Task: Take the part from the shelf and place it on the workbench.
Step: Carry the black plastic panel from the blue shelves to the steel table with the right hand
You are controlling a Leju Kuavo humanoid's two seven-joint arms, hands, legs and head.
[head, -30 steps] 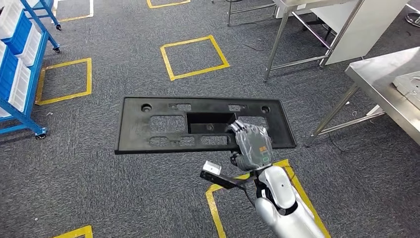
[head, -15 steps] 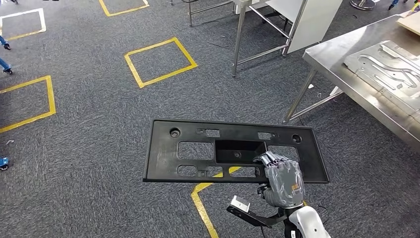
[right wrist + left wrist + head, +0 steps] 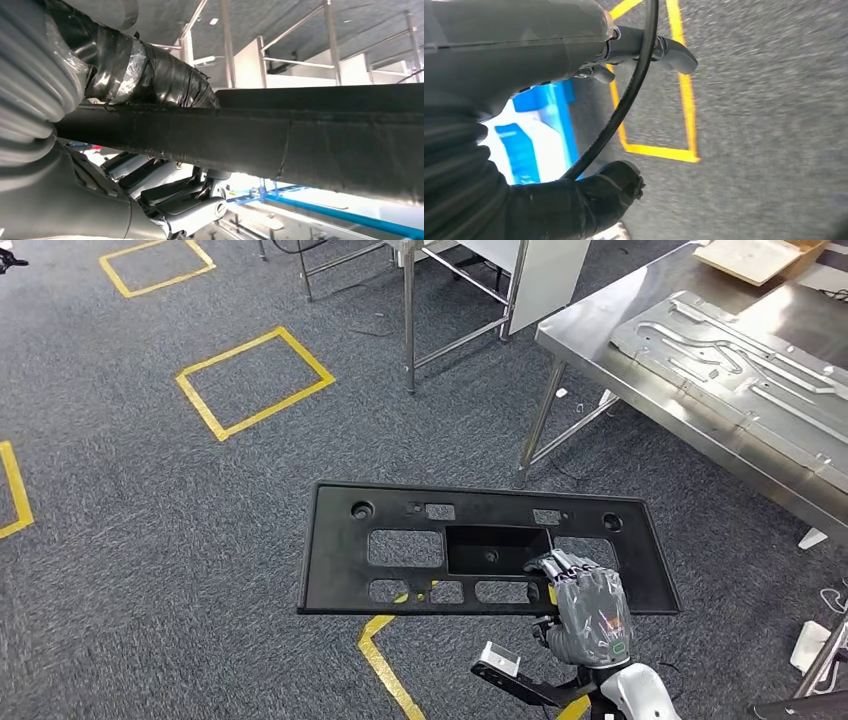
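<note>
the part [image 3: 480, 550], a long flat black panel, is carried level above the carpet, its long axis run from 9 o'clock to 3 o'clock across the head view. it is held by the right hand [image 3: 585, 615] near its 3 o'clock end: the fingers [image 3: 560, 565] are hooked over the near rim of a deep central recess, and in the right wrist view the thumb [image 3: 150, 70], wrapped in black tape, is seen pressed on one face of the panel's edge [image 3: 320, 135]. most of the panel's length hangs out toward 9 o'clock, so the grip is judged off-centre and some droop at that end is likely.

the table [image 3: 600, 340] lies at about 1 to 2 o'clock from the hand, well apart, its near edge slanted against the panel's axis; a turn toward it is judged necessary before the panel can be set down.

the panel looks like matte moulded plastic, stiff, pierced by rectangular cut-outs and round holes near its far corners. the table top is brushed steel on thin steel legs, and a ribbed grey metal plate [image 3: 740, 360] already lies on it. the floor [image 3: 150, 540] is dark grey carpet marked with yellow tape squares [image 3: 255, 380].

the left hand [image 3: 589, 70] hangs over the carpet; nothing is seen in it, but how its fingers lie cannot be told.
</note>
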